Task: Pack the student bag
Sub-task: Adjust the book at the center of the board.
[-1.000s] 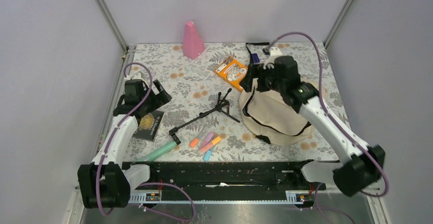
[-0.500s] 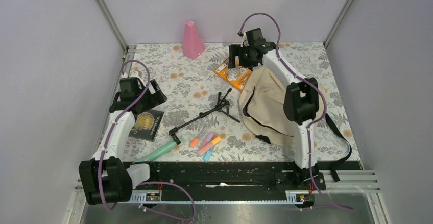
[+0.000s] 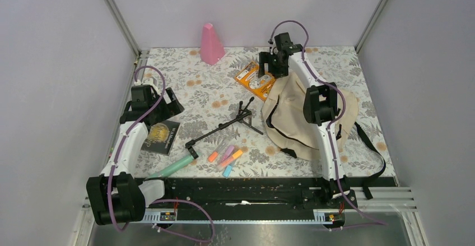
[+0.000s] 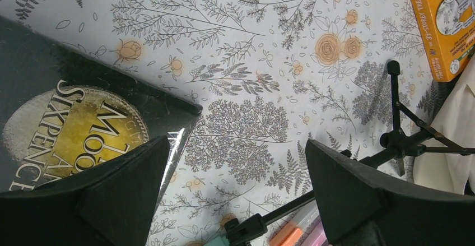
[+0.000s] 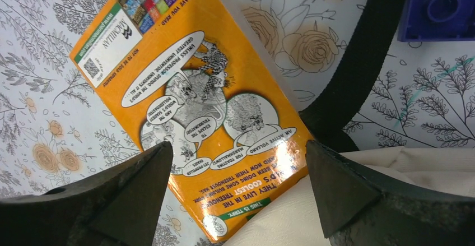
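Note:
The student bag (image 3: 291, 124), beige with black straps, lies slumped at the right of the table. An orange book (image 3: 253, 77) lies just beyond its far left corner. My right gripper (image 3: 269, 70) hovers open over that book's near end (image 5: 196, 89), jaws wide, with bag fabric (image 5: 358, 201) under the right finger. Open and empty, my left gripper (image 3: 170, 105) hangs beside a black book with a gold emblem (image 3: 161, 135). In the left wrist view the gripper (image 4: 236, 145) is over bare tablecloth, and the black book (image 4: 67, 123) is at its left finger.
A black folding stand (image 3: 227, 125) lies mid-table, with several highlighters (image 3: 227, 157) and a mint tube (image 3: 171, 167) near the front edge. A pink cone (image 3: 211, 44) stands at the back. A blue block (image 5: 439, 8) and a black strap (image 5: 358, 72) lie beyond the bag.
My right arm swung from above the bag out to the far side, over the orange book, then edged right. The left arm drew back slightly.

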